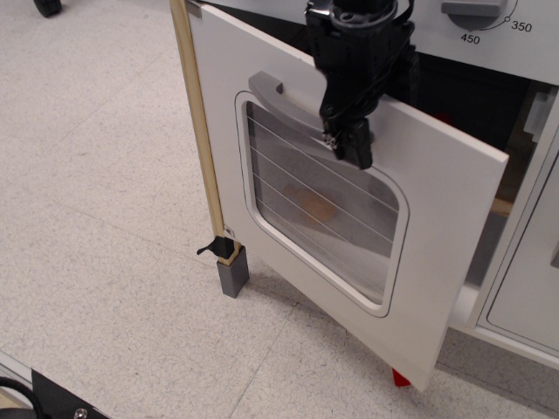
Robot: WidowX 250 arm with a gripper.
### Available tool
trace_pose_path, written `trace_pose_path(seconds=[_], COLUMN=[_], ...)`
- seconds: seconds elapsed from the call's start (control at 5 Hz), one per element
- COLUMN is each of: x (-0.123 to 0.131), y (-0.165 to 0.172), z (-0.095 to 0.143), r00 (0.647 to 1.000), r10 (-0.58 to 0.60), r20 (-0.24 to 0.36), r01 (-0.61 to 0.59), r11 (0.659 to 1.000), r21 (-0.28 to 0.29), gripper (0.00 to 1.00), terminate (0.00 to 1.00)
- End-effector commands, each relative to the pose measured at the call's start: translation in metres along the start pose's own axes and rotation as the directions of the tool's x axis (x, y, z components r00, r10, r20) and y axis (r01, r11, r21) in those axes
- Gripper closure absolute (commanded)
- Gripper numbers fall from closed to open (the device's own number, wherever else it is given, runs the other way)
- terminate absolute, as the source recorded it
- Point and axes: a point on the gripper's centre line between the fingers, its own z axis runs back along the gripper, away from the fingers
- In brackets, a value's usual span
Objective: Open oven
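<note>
**Observation.image: oven door part open, gripper at handle**

Observation.image looks down on the front of the oven (437, 218), which fills the centre and right of the frame. Its white door (445, 227) stands ajar, swung out from the body, with a dark gap showing behind its upper right edge. The far corner of the door sits low in the frame, right of centre.

The rounded window (319, 218) in the door carries thin horizontal lines. A faint orange-brown shape shows through the glass near its middle; what it is cannot be told.

The grey handle (271, 92) runs across the door above the window. Most of it is visible; only the right part is covered by the gripper.

The black gripper (349, 144) hangs from the top centre of the frame and lies over the right part of the handle, its tip reaching the top edge of the window. How far the jaws are parted, and whether they hold the handle, cannot be told.

The grey dial (476, 10) sits at the upper right, with the marks 450 and 350 beside it.

A pale wooden post (199, 131) runs down the left edge of the door to a grey foot (233, 272) on the speckled floor (96, 218). A plain white cabinet door (533, 288) sits at the right edge. A small red piece (400, 378) shows under the door's lower corner.
</note>
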Motion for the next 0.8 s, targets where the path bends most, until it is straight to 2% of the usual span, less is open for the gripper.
trace_pose_path(seconds=[0.0,0.2,0.4,0.6], x=[0.055,0.084,0.111,0.127], y=[0.035,0.053,0.069,0.074], z=[0.027,0.030,0.039,0.054], r00=[0.997,0.987,0.977,0.957], r10=[-0.060,-0.145,-0.201,-0.272], r20=[0.044,0.070,0.071,0.103], r01=[0.056,0.136,0.189,0.252], r11=[0.995,0.983,0.972,0.952], r21=[0.088,0.123,0.140,0.173], gripper=[0.00,0.00,0.00,0.00], terminate=[0.00,0.00,0.00,0.00])
